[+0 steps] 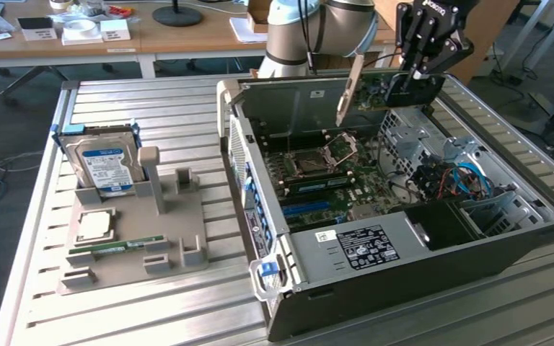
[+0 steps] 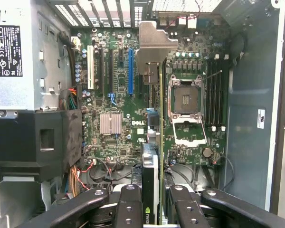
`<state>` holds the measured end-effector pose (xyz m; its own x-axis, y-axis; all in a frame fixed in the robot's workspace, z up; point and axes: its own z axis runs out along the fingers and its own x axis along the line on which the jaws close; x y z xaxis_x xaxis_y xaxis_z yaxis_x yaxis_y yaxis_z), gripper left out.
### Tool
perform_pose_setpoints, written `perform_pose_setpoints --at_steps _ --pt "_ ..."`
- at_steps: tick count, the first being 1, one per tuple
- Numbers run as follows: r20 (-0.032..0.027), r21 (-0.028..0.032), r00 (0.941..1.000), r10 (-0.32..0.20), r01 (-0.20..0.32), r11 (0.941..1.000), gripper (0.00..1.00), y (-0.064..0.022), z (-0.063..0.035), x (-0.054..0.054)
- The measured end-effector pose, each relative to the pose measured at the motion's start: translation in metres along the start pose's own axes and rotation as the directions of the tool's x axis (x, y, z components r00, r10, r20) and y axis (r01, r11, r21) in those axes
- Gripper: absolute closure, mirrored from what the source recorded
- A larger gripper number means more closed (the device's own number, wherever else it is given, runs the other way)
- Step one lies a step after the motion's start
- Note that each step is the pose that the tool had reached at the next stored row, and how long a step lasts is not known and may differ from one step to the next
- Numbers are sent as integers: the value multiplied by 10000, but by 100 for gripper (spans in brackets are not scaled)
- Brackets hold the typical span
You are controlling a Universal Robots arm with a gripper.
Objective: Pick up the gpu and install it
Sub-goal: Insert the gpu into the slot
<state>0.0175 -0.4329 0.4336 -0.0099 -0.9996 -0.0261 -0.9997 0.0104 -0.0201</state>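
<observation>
**Card is up in the air, not plugged in yet**

A big metal table (image 1: 161,108) holds everything. On it lies an open computer case (image 1: 431,267), turned on its side so you can look right in. At the bottom of the case is the green board (image 1: 354,180) with all its little parts.

The robot arm reaches over the back end of the case. Its gripper (image 1: 407,81) is clamped tight on the gpu (image 1: 378,92), one finger on each flat side. The gpu hangs on its edge, up above the board and not touching it.

In the wrist view the gpu looks very thin. It runs the same way as the long blue slot (image 2: 130,71) and the slots beside it.

So the pick-up part looks done. The plug-in part is not done: the gpu is not in any slot yet.

Off to the side, the gray holder (image 1: 176,223) has a hard drive (image 1: 104,164) standing in it.
</observation>
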Motion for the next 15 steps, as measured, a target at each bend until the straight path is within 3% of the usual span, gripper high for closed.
perform_pose_setpoints --at_steps 15 --pt "-1 0 10000 0 0 10000 73 191 4 1"
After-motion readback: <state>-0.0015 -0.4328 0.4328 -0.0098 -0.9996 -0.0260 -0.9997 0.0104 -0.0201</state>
